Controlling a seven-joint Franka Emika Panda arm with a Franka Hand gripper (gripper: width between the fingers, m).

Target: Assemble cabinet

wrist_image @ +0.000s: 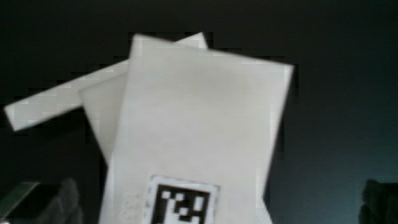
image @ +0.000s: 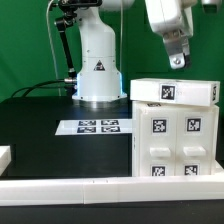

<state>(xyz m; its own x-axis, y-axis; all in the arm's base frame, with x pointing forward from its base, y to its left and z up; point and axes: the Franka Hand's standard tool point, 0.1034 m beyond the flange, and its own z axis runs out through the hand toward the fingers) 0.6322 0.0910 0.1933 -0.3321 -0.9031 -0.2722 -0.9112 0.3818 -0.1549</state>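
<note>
The white cabinet body (image: 172, 142) stands at the exterior view's right, with tagged drawer blocks (image: 160, 152) showing on its front. The white top slab (image: 173, 91) lies on it, slightly askew, a tag on its edge. My gripper (image: 176, 58) hangs above the slab, clear of it. In the wrist view the slab (wrist_image: 205, 110) fills the middle with one tag (wrist_image: 183, 200). My gripper (wrist_image: 221, 212) is open and empty, its dark fingers (wrist_image: 63, 200) wide apart on either side of the slab. A white edge (wrist_image: 54, 105) sticks out from under the slab.
The marker board (image: 98, 127) lies flat on the black table in front of the white robot base (image: 98, 70). A white rail (image: 90, 187) runs along the near table edge, and a small white block (image: 4, 155) sits at the exterior view's left.
</note>
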